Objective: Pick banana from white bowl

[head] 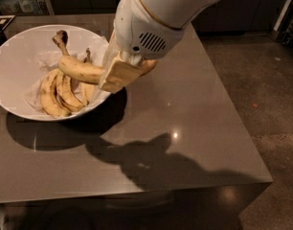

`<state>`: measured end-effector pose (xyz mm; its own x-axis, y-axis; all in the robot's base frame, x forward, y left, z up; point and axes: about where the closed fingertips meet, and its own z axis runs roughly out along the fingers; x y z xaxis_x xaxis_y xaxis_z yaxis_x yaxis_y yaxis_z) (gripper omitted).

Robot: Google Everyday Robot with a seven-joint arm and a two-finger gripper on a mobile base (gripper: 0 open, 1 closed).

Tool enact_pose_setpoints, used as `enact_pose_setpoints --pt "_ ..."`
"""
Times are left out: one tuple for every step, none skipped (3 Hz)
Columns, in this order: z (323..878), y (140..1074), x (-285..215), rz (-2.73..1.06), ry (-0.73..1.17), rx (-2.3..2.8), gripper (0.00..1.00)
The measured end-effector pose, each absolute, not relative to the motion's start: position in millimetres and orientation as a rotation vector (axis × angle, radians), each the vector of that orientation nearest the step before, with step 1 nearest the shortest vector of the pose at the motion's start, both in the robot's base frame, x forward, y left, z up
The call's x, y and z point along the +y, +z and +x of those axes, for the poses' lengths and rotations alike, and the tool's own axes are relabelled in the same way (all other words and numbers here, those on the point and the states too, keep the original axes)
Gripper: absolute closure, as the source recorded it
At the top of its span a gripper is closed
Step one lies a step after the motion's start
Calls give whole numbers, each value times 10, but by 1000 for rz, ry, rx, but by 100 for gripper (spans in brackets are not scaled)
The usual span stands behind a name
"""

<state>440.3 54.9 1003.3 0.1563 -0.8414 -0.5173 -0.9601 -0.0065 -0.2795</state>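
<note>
- Nearest me, the grey table [199,123] carries the arm's dark shadow [151,164] near its front edge.
- Over the right rim of the white bowl [15,51], the gripper [117,78] is clenched across the banana [82,71].
- From the claw, the banana's freckled body runs out toward nine o'clock and its dark stem rises toward ten. The blunt end pokes out at three o'clock.
- Shorter bananas [58,92] lie in the bowl at the claw's eight o'clock.
- Farther back, crumpled paper [46,60] lines the bowl.

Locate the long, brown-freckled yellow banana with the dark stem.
Camera view, upper left: the banana crosses the round white bowl's right rim, held in the gripper, above shorter bananas.
</note>
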Motion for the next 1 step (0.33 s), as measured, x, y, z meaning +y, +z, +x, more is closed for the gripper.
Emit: enact_pose_setpoints --pt "4392 10023 536 -1866 274 1713 100"
